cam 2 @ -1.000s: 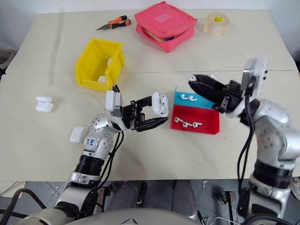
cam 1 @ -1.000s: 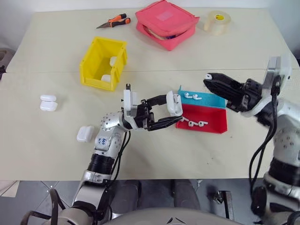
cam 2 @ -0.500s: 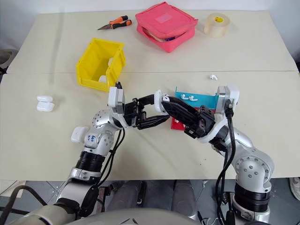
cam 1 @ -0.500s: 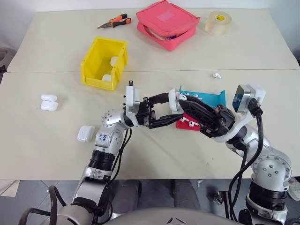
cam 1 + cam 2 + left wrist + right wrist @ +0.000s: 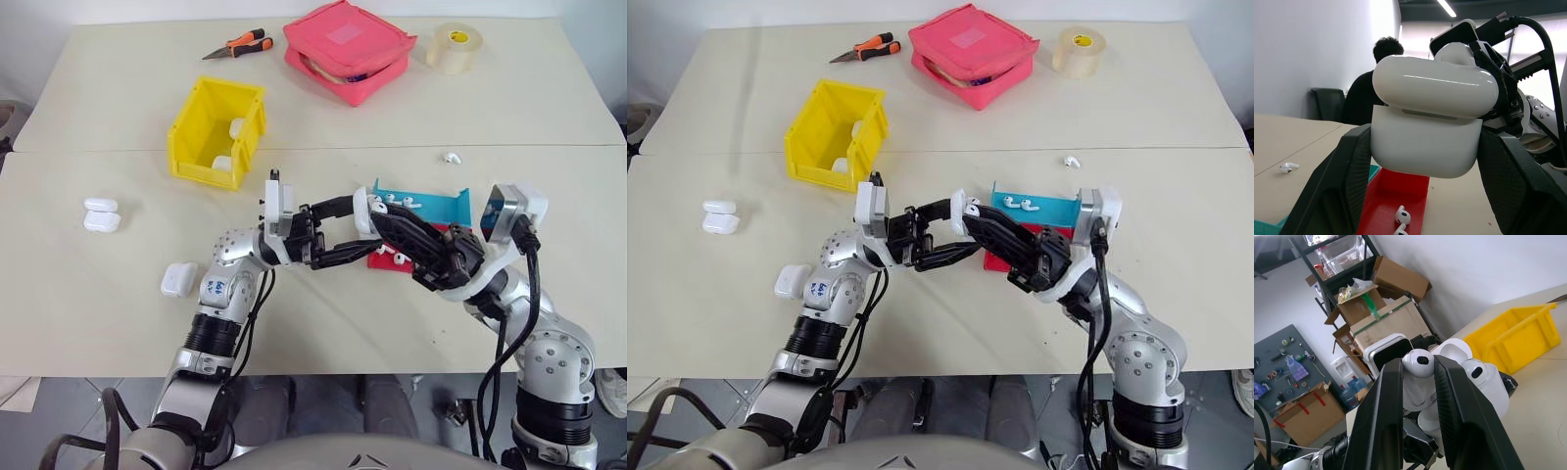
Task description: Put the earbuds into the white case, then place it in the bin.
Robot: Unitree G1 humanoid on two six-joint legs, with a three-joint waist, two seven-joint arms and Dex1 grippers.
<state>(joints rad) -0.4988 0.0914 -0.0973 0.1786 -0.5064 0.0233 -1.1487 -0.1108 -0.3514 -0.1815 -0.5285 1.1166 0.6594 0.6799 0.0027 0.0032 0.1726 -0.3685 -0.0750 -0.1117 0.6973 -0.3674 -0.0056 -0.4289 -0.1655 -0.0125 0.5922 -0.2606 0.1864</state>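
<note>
Right claw [image 5: 1418, 363] swung in from over the right side of the counter [image 5: 98, 304] to the left claw [image 5: 361, 230] since a second earlier and met it mid-counter, in front of the trays. Left claw stayed put, fingers clamped on the two sides of the white case [image 5: 1432, 129], which was held off the counter with its lid hinged open. Right claw pinched one earbud [image 5: 1419, 363] between its two black fingers, right at the open case; whether the bud touched the case could not be told. A second bud [image 5: 1475, 372] already sat in the case. Red tray [image 5: 443, 236] and blue tray [image 5: 431, 206] lay just behind the claws, touching each other, with a few more earbuds in them, partly hidden by the right arm. One loose earbud [image 5: 452, 156] lay on the counter beyond the blue tray. Yellow bin [image 5: 217, 133] stood well apart to the far left, two white cases inside. Two more cases lay on the left of the counter, one with its lid open, one closed [image 5: 178, 279]. Pink pouch [image 5: 348, 49], tape roll [image 5: 454, 46] and pliers [image 5: 238, 44] sat along the far edge. A person [image 5: 1374, 85] sat in the background of the left wrist view.
</note>
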